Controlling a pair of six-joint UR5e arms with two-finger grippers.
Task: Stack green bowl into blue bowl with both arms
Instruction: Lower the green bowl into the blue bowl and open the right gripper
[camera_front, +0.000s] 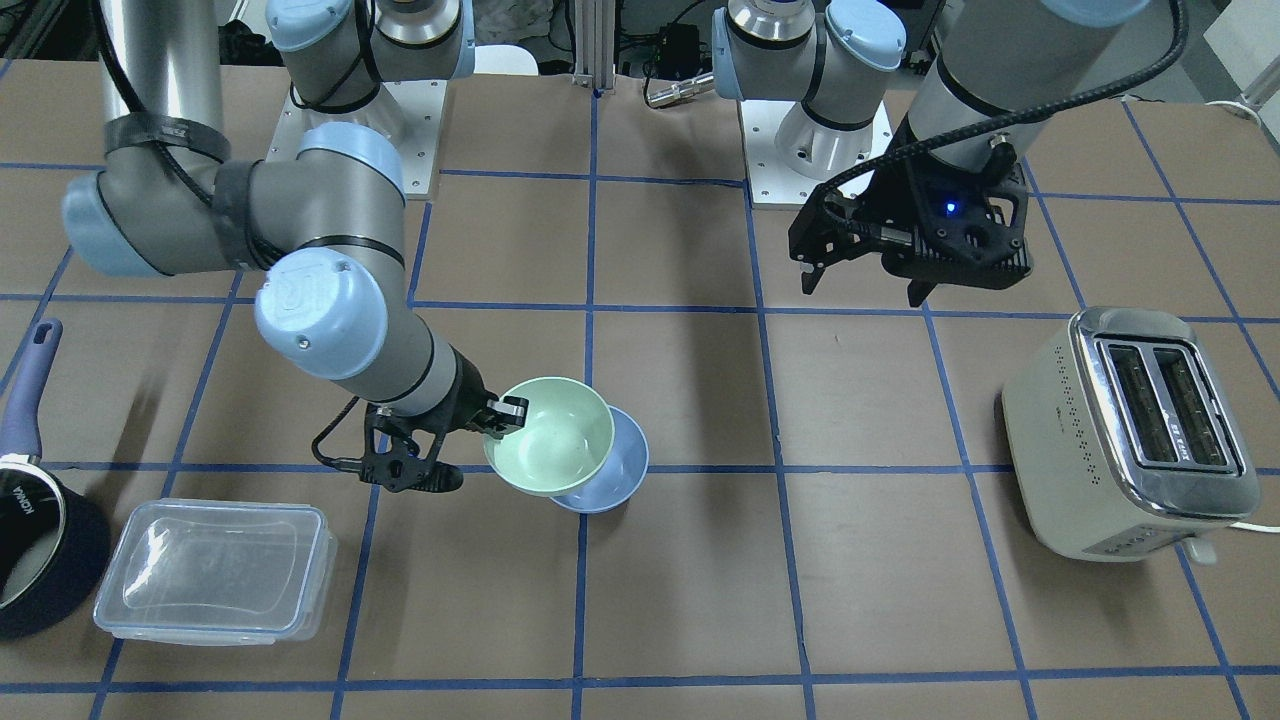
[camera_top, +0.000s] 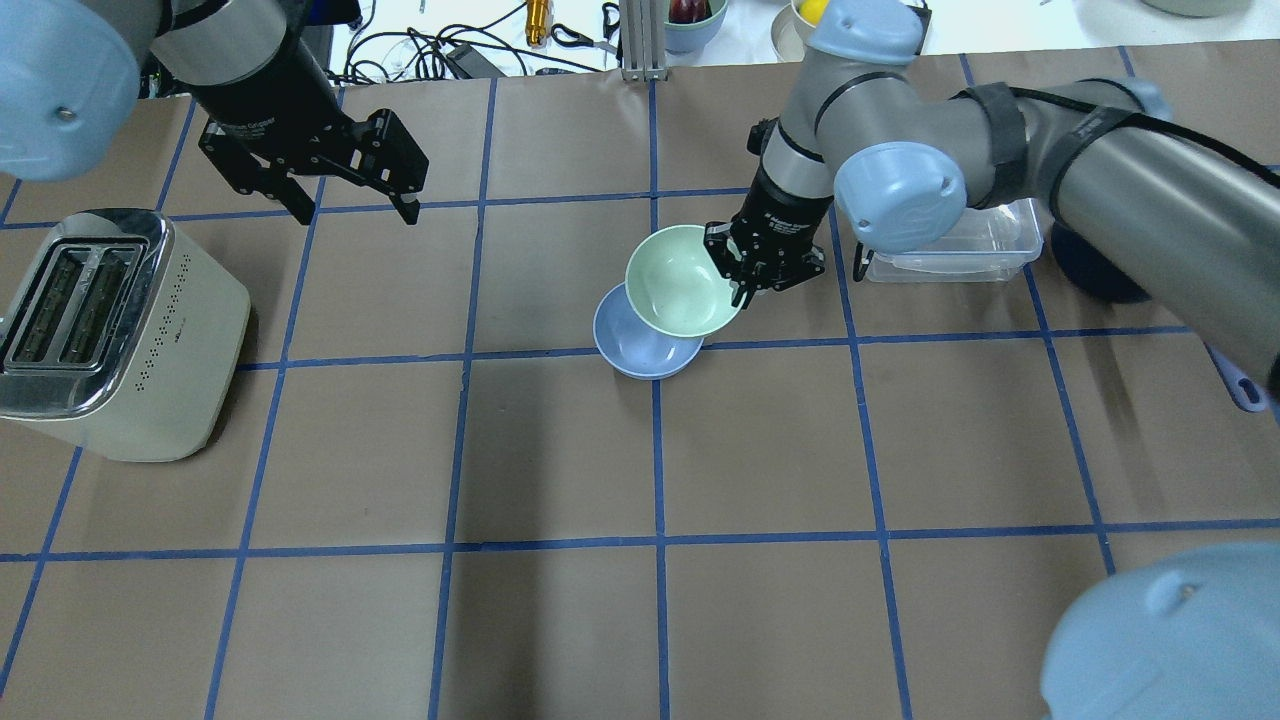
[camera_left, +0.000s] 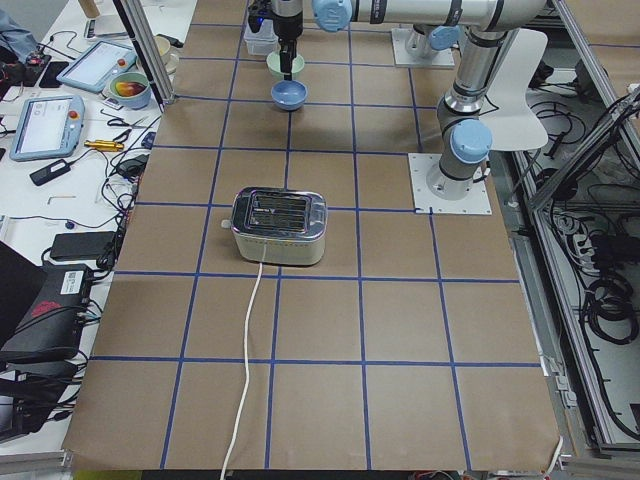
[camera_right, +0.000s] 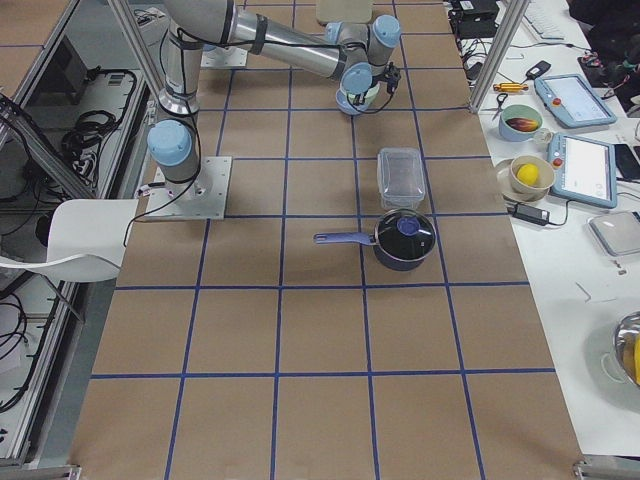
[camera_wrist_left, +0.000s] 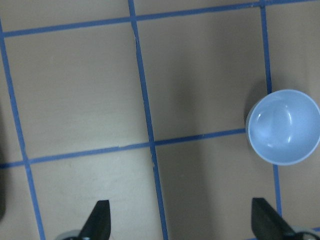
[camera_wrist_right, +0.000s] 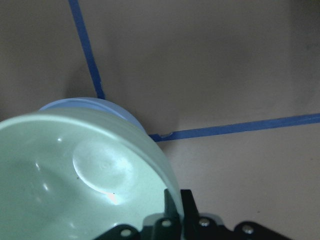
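My right gripper (camera_front: 503, 412) is shut on the near rim of the green bowl (camera_front: 548, 438) and holds it tilted, just above and partly over the blue bowl (camera_front: 618, 472). In the overhead view the green bowl (camera_top: 683, 282) overlaps the blue bowl (camera_top: 630, 350), which stands on the table. The right wrist view shows the green bowl (camera_wrist_right: 75, 175) close up, with the blue bowl's rim (camera_wrist_right: 117, 111) behind it. My left gripper (camera_top: 350, 208) is open and empty, raised far from the bowls. The left wrist view shows only the blue bowl (camera_wrist_left: 283, 127).
A cream toaster (camera_top: 110, 330) stands on my left side. A clear lidded container (camera_top: 960, 245) and a dark pot with a blue handle (camera_front: 40, 540) sit on my right side, close behind the right arm.
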